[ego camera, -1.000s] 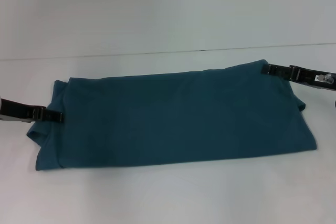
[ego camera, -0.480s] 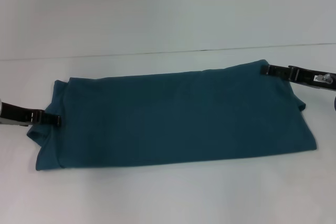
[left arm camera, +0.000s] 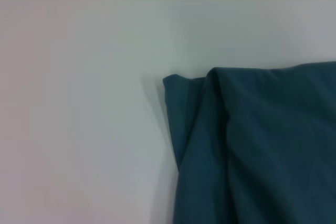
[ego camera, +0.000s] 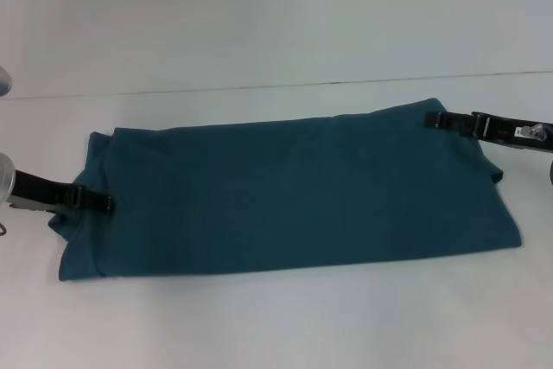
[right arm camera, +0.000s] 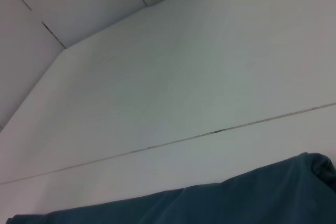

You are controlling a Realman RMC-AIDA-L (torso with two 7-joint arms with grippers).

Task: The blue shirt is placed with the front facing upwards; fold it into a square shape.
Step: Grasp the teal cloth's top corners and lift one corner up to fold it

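The blue shirt (ego camera: 294,187) lies on the white table (ego camera: 276,317), folded into a long band running left to right. Its lettering and neck are hidden. My left gripper (ego camera: 105,203) is low at the band's left end, its tip over the cloth edge. My right gripper (ego camera: 430,120) is at the band's far right corner, its tip just over the cloth. The left wrist view shows a folded corner of the shirt (left arm camera: 262,150) on the table. The right wrist view shows the shirt's far edge (right arm camera: 210,203).
The table's far edge (ego camera: 276,88) meets a pale wall behind the shirt. Bare white tabletop lies in front of the shirt and on both sides of it.
My left gripper has moved slightly down, still over the shirt's left edge. My right gripper has moved slightly left onto the far right corner. The shirt has not shifted.
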